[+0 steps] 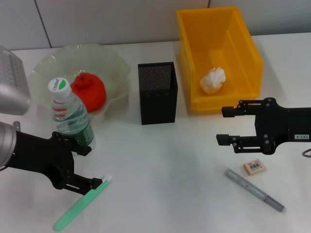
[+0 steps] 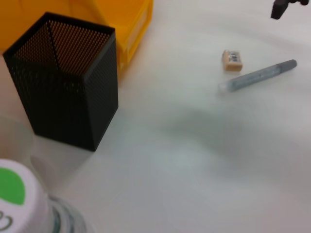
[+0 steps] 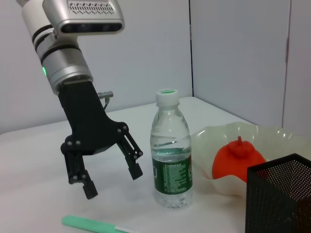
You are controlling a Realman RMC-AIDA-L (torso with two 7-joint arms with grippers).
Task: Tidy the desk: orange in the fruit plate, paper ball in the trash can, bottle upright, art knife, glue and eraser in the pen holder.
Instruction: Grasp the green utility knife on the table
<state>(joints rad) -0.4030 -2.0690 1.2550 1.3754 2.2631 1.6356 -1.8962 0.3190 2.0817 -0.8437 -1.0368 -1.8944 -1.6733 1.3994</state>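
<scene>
Our left pincer (image 1: 86, 167) hangs released just beside the upright bottle (image 1: 71, 114), its spread fingers (image 3: 132, 162) clear of the plastic, as the right wrist view shows. Directly below the near fingertip lies the green glue stick (image 1: 81, 204), either touching it or close to it; we cannot tell which. Our right pincer (image 1: 224, 125) is also released and grasping nothing, with the eraser (image 1: 254, 167) just behind and beneath it and the grey art knife (image 1: 254, 190) a little further back toward us.

We judge the first half of the tidying done: the orange (image 1: 89, 90) sits in the fruit plate (image 1: 115, 68), the paper ball (image 1: 213, 80) lies in the yellow trash bin (image 1: 241, 39), and the bottle stands. What remains is the three small items for the black mesh pen holder (image 1: 157, 92). The step in hand looks like the glue stick, so the next move calls for us to lower the left pincer over it, clench across its narrow body, lift, and carry it toward the holder's open mouth.

Room is fair. Between the two pincers the table (image 1: 165, 170) lies bare, giving a clean path to the holder. The bottle stands close to the left pincer, so a careless swing could topple it, and the plate's frilled rim lies just past that.
</scene>
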